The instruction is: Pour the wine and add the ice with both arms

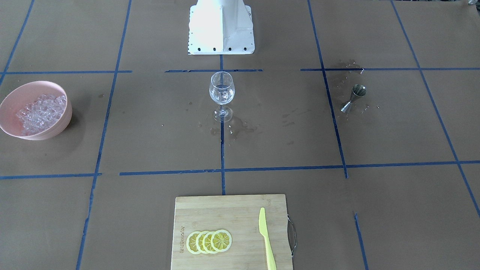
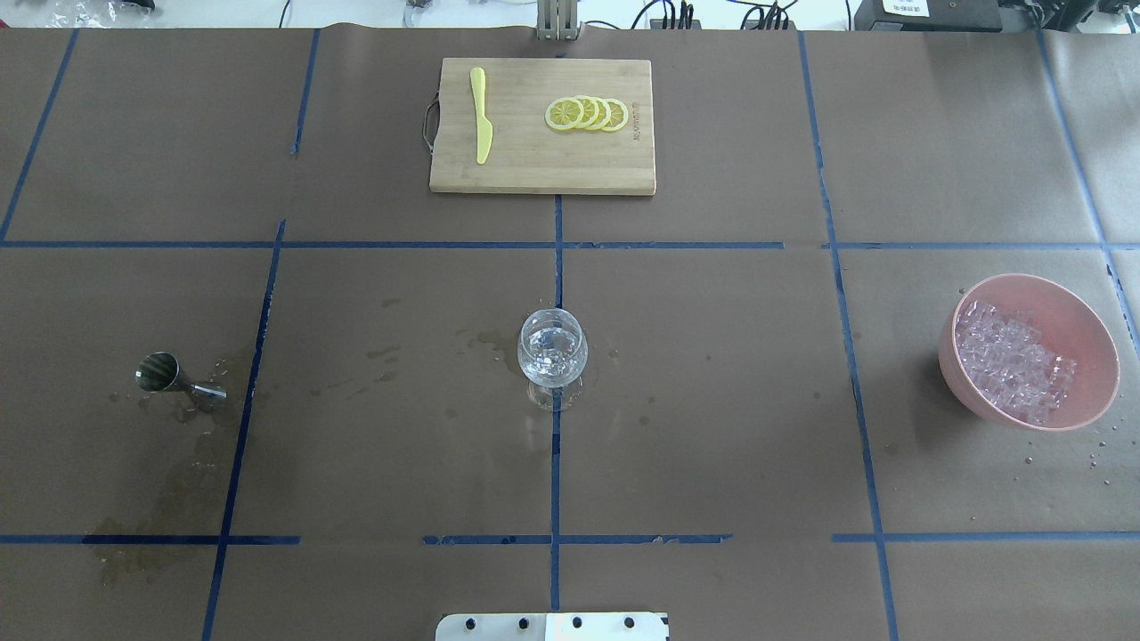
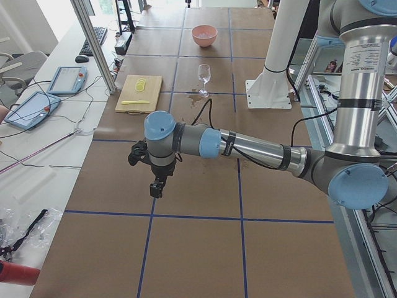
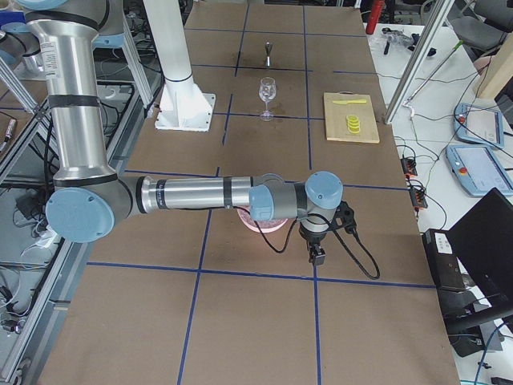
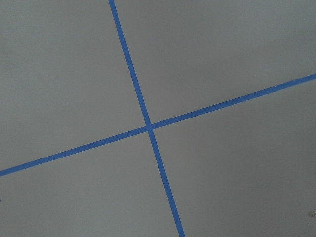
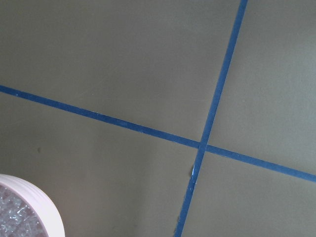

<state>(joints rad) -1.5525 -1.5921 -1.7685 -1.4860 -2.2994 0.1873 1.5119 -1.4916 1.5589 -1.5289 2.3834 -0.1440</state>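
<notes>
- On my robot's right side, the ice (image 2: 1011, 361) is a glittering heap of clear cubes in a pink bowl (image 2: 1085, 325).
- Brown paper table (image 2: 712, 427), gridded with blue tape (image 2: 555, 463), shows wet stains (image 2: 488, 338) around the wine glass (image 2: 552, 347) and jigger (image 2: 169, 374).
- My left gripper (image 3: 157, 189) and right gripper (image 4: 317, 257) hang over opposite ends; both are empty, but I cannot tell whether they are open or closed.

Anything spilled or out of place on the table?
Yes: wet patches darken the paper around the wine glass foot and beside the metal jigger, with a larger stain trailing from it. A few droplets lie by the pink bowl. Nothing is tipped over.
</notes>
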